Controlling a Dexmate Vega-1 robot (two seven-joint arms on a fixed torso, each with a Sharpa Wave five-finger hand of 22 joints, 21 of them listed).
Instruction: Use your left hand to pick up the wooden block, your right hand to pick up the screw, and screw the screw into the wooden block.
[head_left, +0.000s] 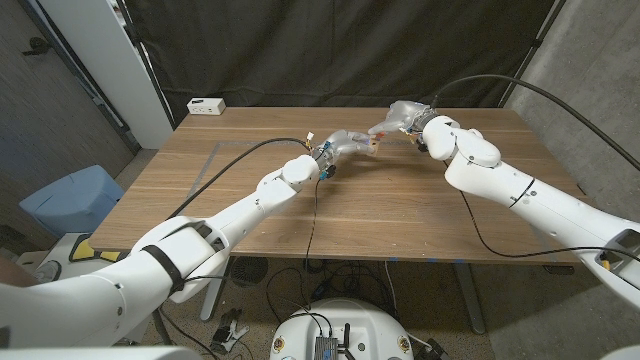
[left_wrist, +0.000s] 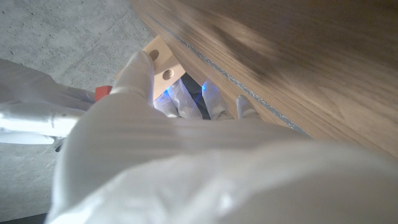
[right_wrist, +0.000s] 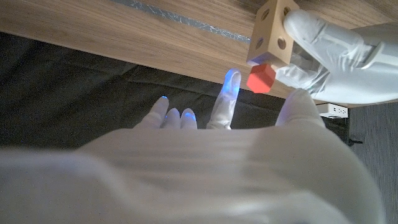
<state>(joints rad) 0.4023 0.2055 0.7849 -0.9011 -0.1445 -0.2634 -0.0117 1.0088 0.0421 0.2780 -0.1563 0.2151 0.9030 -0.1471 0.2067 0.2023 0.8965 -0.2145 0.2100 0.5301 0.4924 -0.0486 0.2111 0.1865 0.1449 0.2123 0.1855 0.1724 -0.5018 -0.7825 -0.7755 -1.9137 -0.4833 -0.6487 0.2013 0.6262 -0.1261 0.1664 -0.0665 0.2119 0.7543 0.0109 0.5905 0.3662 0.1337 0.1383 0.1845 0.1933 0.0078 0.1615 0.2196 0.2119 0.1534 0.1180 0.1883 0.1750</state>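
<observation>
Right wrist view: wooden block (right_wrist: 272, 31) gripped in left hand (right_wrist: 339, 56), lifted above the counter (right_wrist: 124, 37), red-headed screw (right_wrist: 260, 78) seated against its face. Right hand (right_wrist: 217, 118) just beside the screw, fingers (right_wrist: 227, 93) spread and apart from it, holding nothing. Head view: both hands meeting over the far middle of the counter (head_left: 400, 210). Pick-ups judged done, screw already started; remaining: turning it home, depth unclear.

both hands (head_left: 350, 146) (head_left: 402, 118) raised, fingertips meeting
</observation>
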